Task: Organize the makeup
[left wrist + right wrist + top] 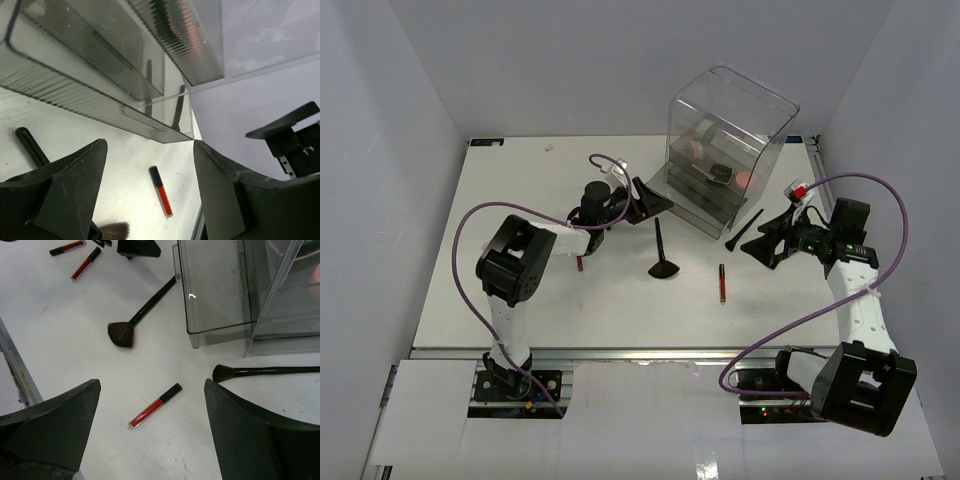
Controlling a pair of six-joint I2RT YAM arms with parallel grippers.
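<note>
A fan-headed brush (662, 252) lies mid-table, and its handle (150, 304) reaches toward the pulled-out drawer (215, 295). One red stick with a black cap (723, 283) lies right of it. In the right wrist view this stick (155, 405) sits just beyond my right gripper (152, 385), which is open and empty. A round brush (265, 371) lies beside the box. Two more red sticks (86, 263) lie near my left gripper (645, 205). The left gripper (150, 150) is open and empty at the drawer front (100, 102). A black compact (723, 172) and pink items (695, 150) are inside the box.
The clear drawer box (730, 120) stands at the back right, with its lowest drawer pulled out toward the arms. Purple cables loop over both arms. The table's metal rail (17, 370) runs close to the right gripper (765, 240).
</note>
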